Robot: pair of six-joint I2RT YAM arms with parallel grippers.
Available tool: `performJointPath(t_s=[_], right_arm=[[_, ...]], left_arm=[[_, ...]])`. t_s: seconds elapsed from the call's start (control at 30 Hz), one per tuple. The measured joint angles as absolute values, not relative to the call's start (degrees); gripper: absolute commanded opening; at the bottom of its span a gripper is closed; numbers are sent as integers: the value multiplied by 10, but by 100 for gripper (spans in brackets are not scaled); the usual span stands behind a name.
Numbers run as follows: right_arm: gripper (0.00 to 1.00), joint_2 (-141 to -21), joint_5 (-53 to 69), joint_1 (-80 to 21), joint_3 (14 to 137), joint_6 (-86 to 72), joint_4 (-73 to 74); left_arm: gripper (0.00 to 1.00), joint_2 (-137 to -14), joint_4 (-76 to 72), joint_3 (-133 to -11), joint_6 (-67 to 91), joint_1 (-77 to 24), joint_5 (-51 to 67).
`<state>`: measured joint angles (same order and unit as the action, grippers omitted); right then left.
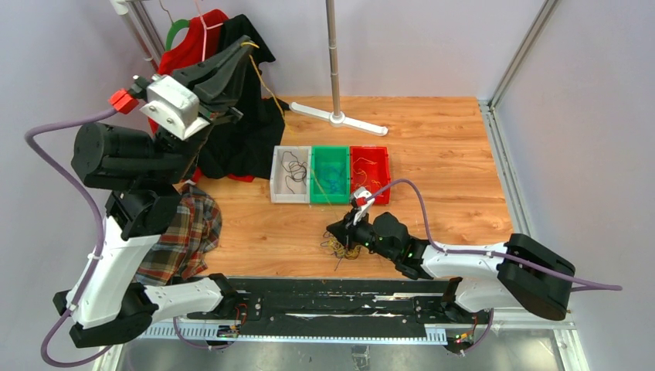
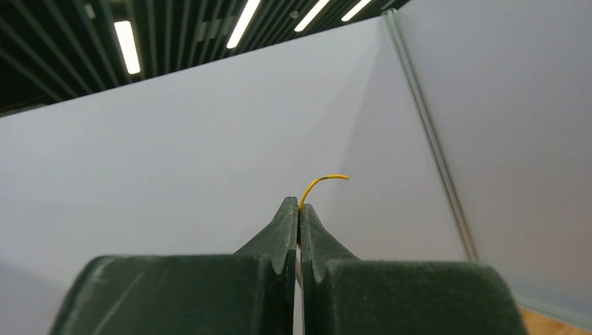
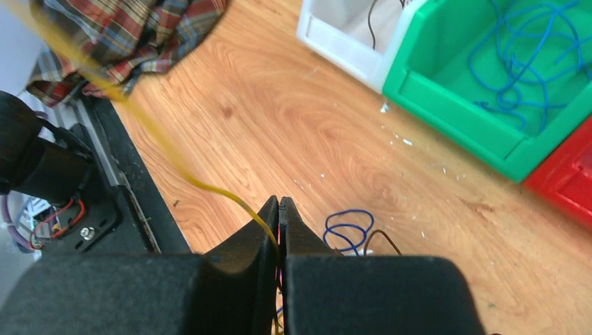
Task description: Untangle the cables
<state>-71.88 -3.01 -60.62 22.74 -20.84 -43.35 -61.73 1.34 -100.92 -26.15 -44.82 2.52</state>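
Note:
My left gripper (image 1: 241,45) is raised high at the back left, shut on a yellow cable (image 1: 265,86). In the left wrist view the cable's end (image 2: 322,182) curls out past the closed fingertips of that gripper (image 2: 299,206). The cable runs taut down to a small tangle of yellow, blue and dark cables (image 1: 338,248) on the wooden table. My right gripper (image 1: 342,232) is low on that tangle and shut. In the right wrist view the yellow cable (image 3: 209,187) enters the gap between the closed jaws of this gripper (image 3: 278,202). A blue loop (image 3: 347,225) and a brown wire (image 3: 382,237) lie just beyond.
Three bins stand mid-table: white (image 1: 276,174) with dark cables, green (image 1: 330,148) with blue cables, red (image 1: 370,149) with yellow ones. A plaid shirt (image 1: 185,232) lies at the left. Red and black garments (image 1: 247,131) hang at the back left. A stand's base (image 1: 337,117) is behind the bins.

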Motion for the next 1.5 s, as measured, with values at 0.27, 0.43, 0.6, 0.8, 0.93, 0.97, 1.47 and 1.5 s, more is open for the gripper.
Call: performJointPath(t_s=[0.27,0.43,0.6,0.8,0.93,0.97,1.47,1.5], right_arm=[[1,-735,-33,-606,214,-210,-426],[2,-744,-36,-605,203,-211,-426],[4,-752,-37,-605,200,-213,-426],[8,-760,-37,-604,200,-216,-430],[8,-767,-37,-604,197,-218,-432],[8,-767,-37,-604,195,-219,-431],[13,-753,-38,-604,142,-231,-447],[16,-748,-39,-604,138,-232,-447]], left_arm=[[0,-618,-58,-1026,-295,-448,-18],[1,-638,-128,-1057,-334,-448,-43],[0,-665,-171,-1105,-362,-448,-47],[1,-679,-200,-1129,-371,-448,-47],[0,-707,-224,-1166,-377,-448,-46],[0,-715,-228,-1177,-380,-448,-45],[0,-880,-256,-1402,-441,-448,16],[1,-880,-258,-1402,-446,-448,20]])
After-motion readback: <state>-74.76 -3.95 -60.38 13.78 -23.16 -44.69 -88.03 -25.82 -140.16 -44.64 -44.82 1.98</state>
